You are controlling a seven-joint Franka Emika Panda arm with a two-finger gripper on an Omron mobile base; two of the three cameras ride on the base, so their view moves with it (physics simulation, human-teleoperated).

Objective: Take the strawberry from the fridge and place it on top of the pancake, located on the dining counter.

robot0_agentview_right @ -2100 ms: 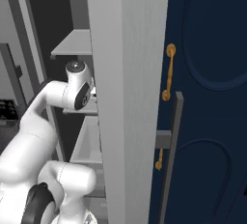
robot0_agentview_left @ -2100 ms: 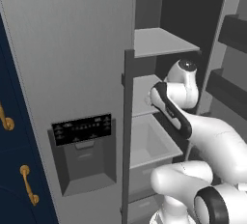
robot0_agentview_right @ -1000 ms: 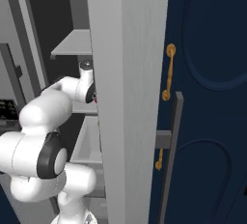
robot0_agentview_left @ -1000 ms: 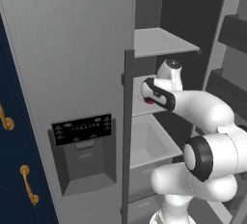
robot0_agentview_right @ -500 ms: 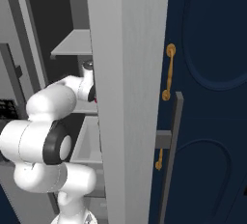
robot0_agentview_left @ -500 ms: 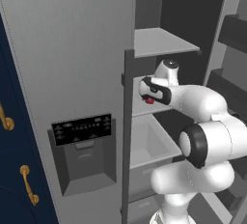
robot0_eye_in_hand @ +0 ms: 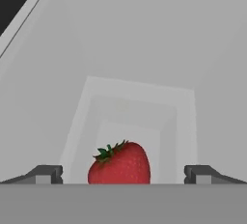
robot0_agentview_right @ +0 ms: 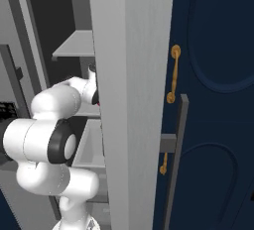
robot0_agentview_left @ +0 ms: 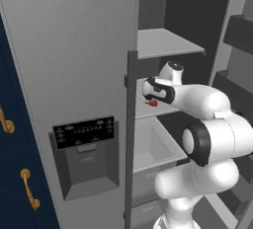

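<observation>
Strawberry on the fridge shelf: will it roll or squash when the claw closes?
The strawberry looks rounded and tapered, so a nudge would probably roll it. It is small between the open claw fingers, likely light. Probably soft, so a gentle squeeze seems wise.

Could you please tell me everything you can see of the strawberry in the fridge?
The small bright red, roundish strawberry has a green leafy cap on its upper left in the hand view and a seed-dotted skin. It sits between the open pincer's two dark fingertips, apart from both, before pale grey fridge walls. Its underside is hidden.
</observation>
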